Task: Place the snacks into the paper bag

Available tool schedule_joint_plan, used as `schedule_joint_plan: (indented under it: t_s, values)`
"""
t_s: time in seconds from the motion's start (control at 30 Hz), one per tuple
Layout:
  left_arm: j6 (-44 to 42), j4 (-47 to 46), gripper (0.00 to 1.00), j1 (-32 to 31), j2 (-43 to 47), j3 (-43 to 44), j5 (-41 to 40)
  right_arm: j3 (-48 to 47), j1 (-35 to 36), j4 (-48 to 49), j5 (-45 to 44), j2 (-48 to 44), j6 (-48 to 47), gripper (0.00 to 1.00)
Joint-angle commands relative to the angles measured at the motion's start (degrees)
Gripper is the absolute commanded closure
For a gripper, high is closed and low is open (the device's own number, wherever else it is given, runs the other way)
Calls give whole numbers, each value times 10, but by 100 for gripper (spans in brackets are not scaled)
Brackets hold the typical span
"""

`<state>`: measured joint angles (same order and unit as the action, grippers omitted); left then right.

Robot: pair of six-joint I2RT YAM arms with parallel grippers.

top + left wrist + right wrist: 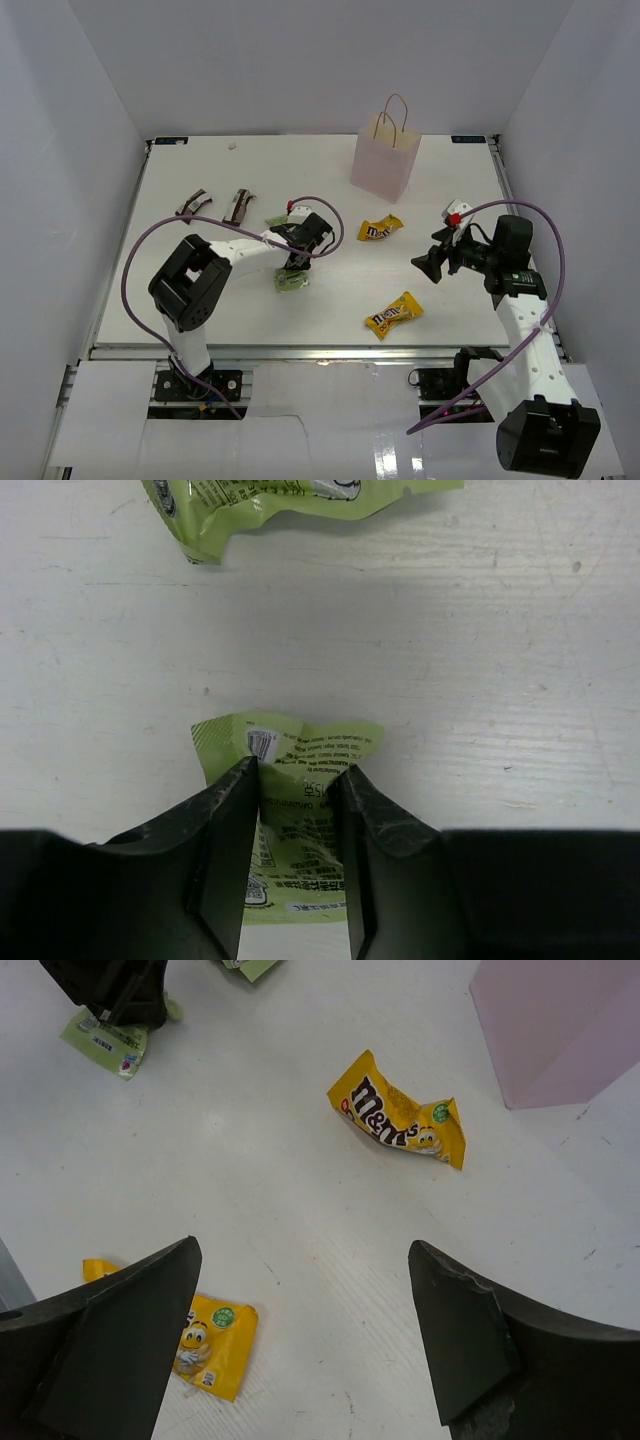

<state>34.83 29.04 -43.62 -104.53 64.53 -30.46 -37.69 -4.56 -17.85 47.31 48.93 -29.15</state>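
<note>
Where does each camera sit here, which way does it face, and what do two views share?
Top external: above and behind the robot, looking down across the table to the paper bag; both arms show.
Left wrist: on the left arm, looking down at a green pouch pinched between its own fingers.
Right wrist: on the right arm, angled down over two yellow candy bags; its wide-apart fingers show.
Shared: right wrist and top external both show the left gripper on that pouch.
</note>
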Motion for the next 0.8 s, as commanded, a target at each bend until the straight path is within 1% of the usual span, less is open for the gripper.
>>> schedule_joint_plan:
  t_s: [0.0,0.03,0.07,0.1,0.13,0.17,0.2,0.23,0.27,0.3,0.33,0.4,0.43,0.5,0.53,0.63,0.67,0.73,0.77]
  values:
    - [1,18,56,-2,13,-13,-12,2,-5,21,15,-11,-6,10]
    - [2,18,63,-3,17,-16,-9,2,-5,21,15,-11,-6,10]
    - [2,17,66,-3,20,-17,-7,2,-5,21,15,-11,-6,10]
    - [3,17,67,-4,31,-19,0,2,-6,21,14,-13,-5,10]
    - [2,16,72,-5,37,-17,5,2,-7,21,15,-14,-5,10]
    - [0,13,75,-7,43,-14,12,2,-7,21,15,-14,-5,10]
    - [-11,9,77,-8,50,-12,30,1,-8,21,15,-15,-4,10]
    - [-19,4,81,-12,69,-4,43,1,-8,21,15,-16,-3,10]
    - [-29,-14,83,-14,78,1,57,1,-8,21,15,-16,-3,10]
    - [-42,-27,84,-16,90,5,77,1,-9,21,16,-18,-2,10]
    - [-71,-41,85,-20,111,12,119,1,-9,21,16,-19,-2,10]
    - [-99,-86,87,-22,128,23,159,1,-12,21,17,-23,-1,10]
    - [-127,-100,87,-23,140,36,196,1,-12,21,19,-24,-1,10]
    - [-153,-142,88,-23,148,48,214,1,-14,21,21,-30,-1,10]
    - [-186,-157,89,-24,151,54,226,1,-16,21,22,-31,-1,10]
    - [-236,-249,89,-24,151,80,242,1,-20,21,24,-37,0,10]
    - [-266,-264,89,-24,139,102,245,2,-22,22,25,-38,0,10]
    - [-288,-288,89,-23,118,139,249,1,-23,21,25,-40,-1,10]
    - [-303,-304,89,-23,88,193,258,2,-26,21,26,-43,-2,10]
